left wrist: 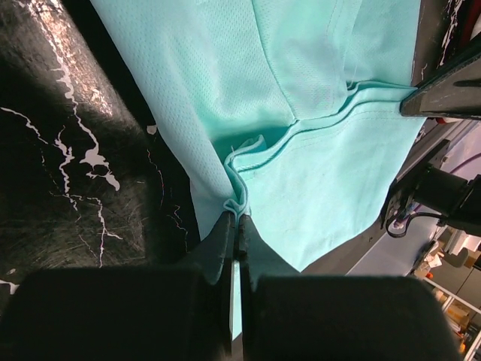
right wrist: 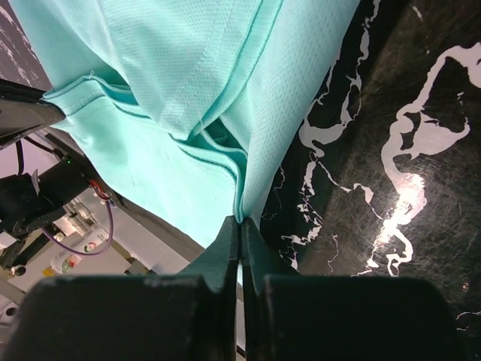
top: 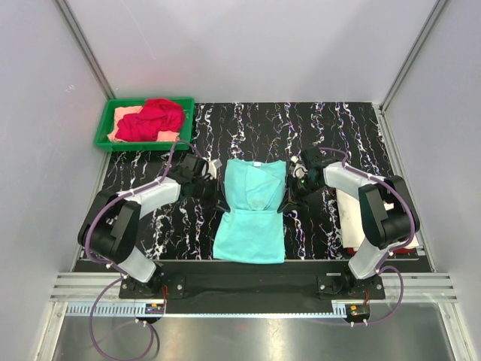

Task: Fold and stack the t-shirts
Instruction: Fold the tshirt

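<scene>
Far left, at ten o'clock on the glossy black, white-veined table (top: 180,235): a green tray (top: 104,137) of rigid plastic with a slotted wall. Holds a crumpled red shirt (top: 154,116) heaped over a peach shirt (top: 122,114), both soft and rumpled.

Next, the left gripper (left wrist: 237,216), clamped tight on the left edge of the mint-teal shirt (top: 252,218), with a bunched, stitched fold of cloth caught between its dark, wedge-shaped fingers.

Lies at the table's centre, reaching toward six o'clock, as a tall, narrow rectangle with the sides folded inward. Shows a fine mesh weave and raised seams in both wrist views. Runs with its long axis from twelve to six, collar pointing to twelve, lower hem toward the arm bases.

Then the right gripper (right wrist: 240,220), likewise pinched shut on the shirt's right edge, straight across from the left one at about mid-length.

At three o'clock, a cream-white shirt (top: 347,214), flat and smooth, partly hidden beneath the right arm.
</scene>
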